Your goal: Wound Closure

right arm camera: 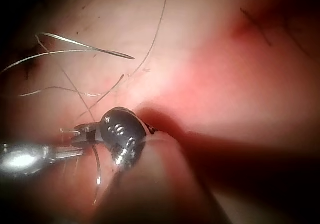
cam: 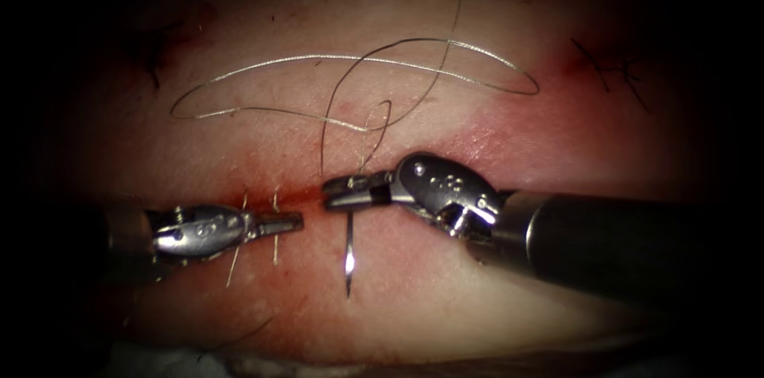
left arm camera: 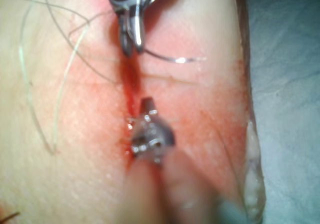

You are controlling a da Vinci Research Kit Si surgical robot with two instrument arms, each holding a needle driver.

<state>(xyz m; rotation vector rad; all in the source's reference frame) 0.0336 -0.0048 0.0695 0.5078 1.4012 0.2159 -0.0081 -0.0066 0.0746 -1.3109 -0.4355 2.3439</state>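
Note:
The cut runs across the tissue, with red fluid along it. My right tool is shut on the curved needle near its thread end. The needle's body arcs toward the near edge, with its point over the tissue surface and free of it. Thread rises from the needle and lies in loose loops on the far side. My left tool is shut at the cut's left part with nothing in it, close to two stitches. The right tool and needle are also in the left wrist view.
Dark marks sit on the tissue at the far right and far left. The tissue's near edge borders a pale cloth. The right tool's thick shaft lies over the right half.

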